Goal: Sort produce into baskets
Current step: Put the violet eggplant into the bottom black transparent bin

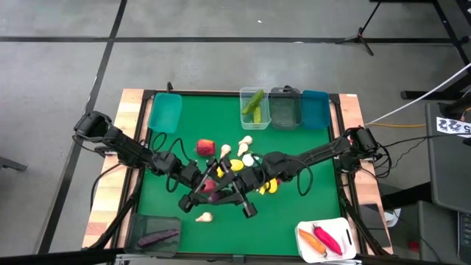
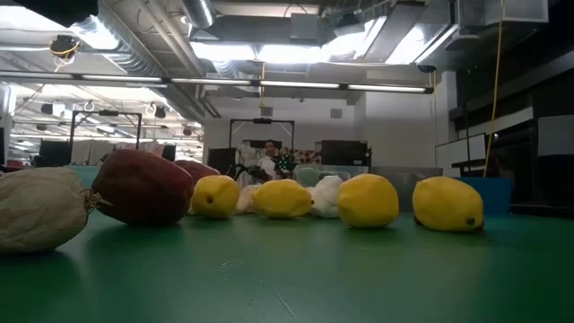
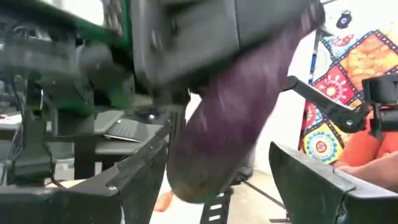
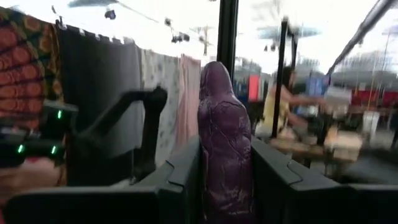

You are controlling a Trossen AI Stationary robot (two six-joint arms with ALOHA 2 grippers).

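My two grippers meet above the middle of the green table (image 1: 294,213). My right gripper (image 4: 225,158) is shut on a dark purple eggplant (image 4: 224,130), which also shows in the high view (image 1: 210,185). My left gripper (image 3: 221,149) is open, with its fingers on either side of the eggplant's free end (image 3: 199,180). Loose produce lies on the table below: a red apple (image 1: 206,147), lemons (image 1: 268,185) and garlic bulbs (image 1: 244,143). Neither gripper shows in the low view. My right gripper pinches the eggplant's sides (image 4: 205,168) between its two fingers. The eggplant sticks out past the fingertips, and in the left wrist view it slants out of the dark gripper (image 3: 186,37). It is lifted clear of the table. My left gripper has a finger (image 3: 149,168) close beside the eggplant's free end; I cannot tell whether it touches.
At the far edge stand a teal bin (image 1: 164,112), a clear bin with cucumbers (image 1: 254,107), a dark grey bin (image 1: 285,109) and a teal bin (image 1: 315,109). A dark grey bin with an eggplant (image 1: 158,234) is near left. A white bin with carrot and pepper (image 1: 324,239) is near right.
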